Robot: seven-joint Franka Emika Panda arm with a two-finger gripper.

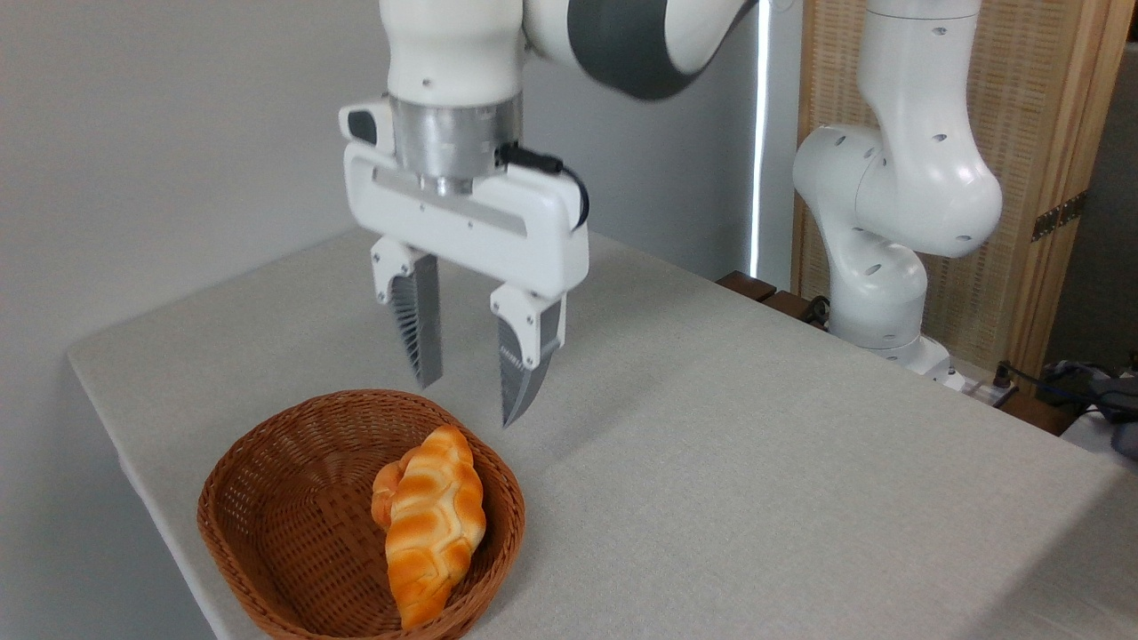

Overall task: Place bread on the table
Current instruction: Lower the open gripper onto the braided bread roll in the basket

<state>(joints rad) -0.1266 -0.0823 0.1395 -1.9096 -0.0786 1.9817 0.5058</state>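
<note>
Bread (pixel 433 524) lies lengthwise in the wicker basket (pixel 267 524), leaning on its right wall — not yet on the table (pixel 756 462). My tool (pixel 469 402) hangs above the basket's far rim, fingers apart and empty, presumably lined up for a descent.

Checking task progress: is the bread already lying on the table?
No, the bread lies inside the wicker basket, not on the table, and the open gripper hangs above it.
</note>
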